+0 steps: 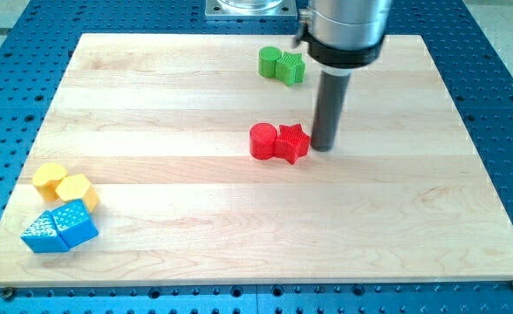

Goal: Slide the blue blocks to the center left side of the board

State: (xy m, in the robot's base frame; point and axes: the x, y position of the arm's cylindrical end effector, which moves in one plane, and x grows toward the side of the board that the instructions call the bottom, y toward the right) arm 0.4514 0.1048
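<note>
Two blue blocks sit together at the view's bottom left: a blue triangular block (42, 234) and a blue cube (74, 223) touching its right side. My tip (323, 146) rests on the board near the middle, just right of the red star (292, 142), far from the blue blocks. The rod rises from the tip to the arm's grey body (344, 30) at the view's top.
A red cylinder (263, 140) touches the red star's left side. A green cylinder (270, 61) and a green star (291, 67) sit at the top centre. Two yellow blocks (50, 179) (75, 190) lie just above the blue ones. The wooden board (239, 235) has blue perforated table around it.
</note>
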